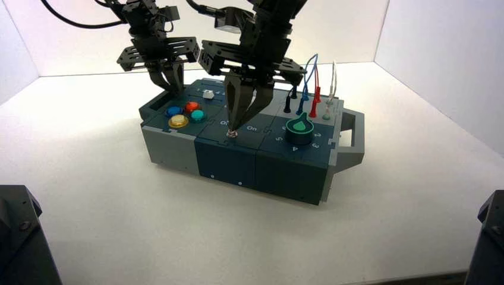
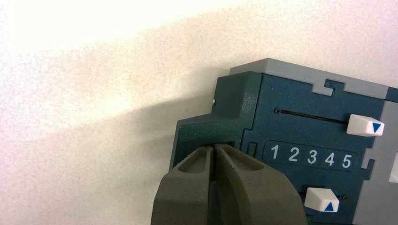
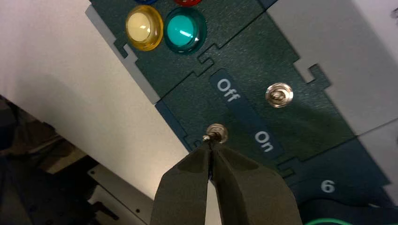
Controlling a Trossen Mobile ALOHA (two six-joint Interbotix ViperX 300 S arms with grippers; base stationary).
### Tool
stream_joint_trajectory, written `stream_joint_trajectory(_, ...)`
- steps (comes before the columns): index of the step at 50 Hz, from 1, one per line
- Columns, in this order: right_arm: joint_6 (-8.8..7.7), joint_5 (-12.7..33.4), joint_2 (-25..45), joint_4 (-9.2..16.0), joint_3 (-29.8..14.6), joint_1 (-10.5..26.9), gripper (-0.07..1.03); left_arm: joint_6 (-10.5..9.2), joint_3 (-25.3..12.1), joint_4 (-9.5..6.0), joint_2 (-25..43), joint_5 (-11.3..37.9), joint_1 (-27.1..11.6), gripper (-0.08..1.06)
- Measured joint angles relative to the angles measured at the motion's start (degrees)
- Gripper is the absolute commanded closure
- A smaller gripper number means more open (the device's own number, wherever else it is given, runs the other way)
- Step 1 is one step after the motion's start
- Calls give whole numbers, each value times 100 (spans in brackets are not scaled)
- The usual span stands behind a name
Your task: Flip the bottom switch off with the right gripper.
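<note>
My right gripper sits right at the bottom switch.

Its fingers are pressed together, tips touching the small metal lever on the dark teal tile at the box's front edge, beside the "Off"/"On" lettering. My left gripper, fingers closed on nothing, hangs over the box's far left corner near the white sliders.

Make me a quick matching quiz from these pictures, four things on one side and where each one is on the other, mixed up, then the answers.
Things:
1. right gripper
2. left gripper
3. yellow button
4. green knob

Places:
A. beside the teal button
B. tips at the bottom switch
C. on the numbered tile, near the handle end
D. at the box corner by the sliders

Pairs: 1-B, 2-D, 3-A, 4-C
</note>
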Motion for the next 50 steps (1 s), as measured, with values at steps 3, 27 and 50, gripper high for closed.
stream_joint_trajectory(3, 0, 35, -9, -44, -26, -9, 99, 0, -9, 0, 18, 0, 0, 101)
stream_joint_trajectory(27, 26, 0, -615, -79, 422, -62, 99, 18, -18, 0, 0, 9, 0, 101)
stream_joint_trajectory(50, -132, -202, -1582, -149, 861, -70, 99, -53, 0, -26, -466, 18, -88, 101)
